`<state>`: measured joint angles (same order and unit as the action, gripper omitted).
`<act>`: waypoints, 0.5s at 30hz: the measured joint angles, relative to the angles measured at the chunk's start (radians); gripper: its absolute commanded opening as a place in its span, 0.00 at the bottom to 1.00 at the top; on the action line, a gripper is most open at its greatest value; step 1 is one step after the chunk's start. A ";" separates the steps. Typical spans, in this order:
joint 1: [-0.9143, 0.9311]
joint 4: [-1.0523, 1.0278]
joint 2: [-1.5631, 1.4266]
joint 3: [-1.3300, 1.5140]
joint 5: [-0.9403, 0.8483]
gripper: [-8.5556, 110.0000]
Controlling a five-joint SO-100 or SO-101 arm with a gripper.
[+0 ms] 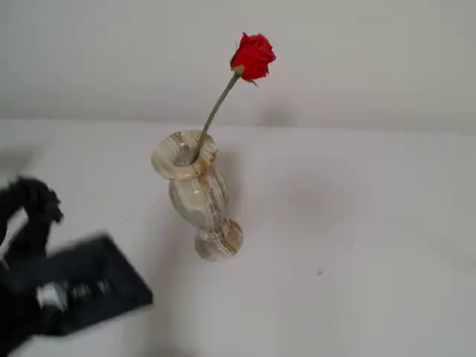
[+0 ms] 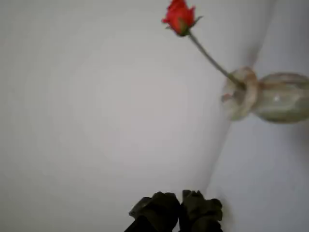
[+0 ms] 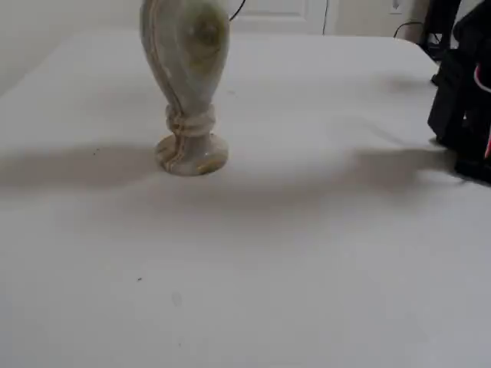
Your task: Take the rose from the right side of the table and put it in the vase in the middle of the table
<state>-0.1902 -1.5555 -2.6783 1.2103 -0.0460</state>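
The vase [image 3: 186, 73] stands upright on the white desk [image 3: 307, 253] at about eleven o'clock, its rim cut off by the top edge. At three o'clock, dark blurred hardware [image 3: 465, 92], probably the arm, sits well apart.

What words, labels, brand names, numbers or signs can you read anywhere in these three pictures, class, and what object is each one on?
None can be read.
The vase bears only marbled streaks, no lettering.
The rose and the table are unmarked.
The black arm in a fixed view is too blurred to show any label.
The end effector in the wrist view shows no marking.
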 measured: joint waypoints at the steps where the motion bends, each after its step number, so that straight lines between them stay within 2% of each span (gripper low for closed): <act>1: 0.005 0.031 -0.091 0.124 -0.002 0.07; 7: 0.015 0.138 -0.526 0.775 -0.026 0.07; 15: 0.067 0.195 -0.626 1.232 -0.029 0.07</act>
<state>-0.1227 -1.3606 -3.3042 2.4421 -0.0752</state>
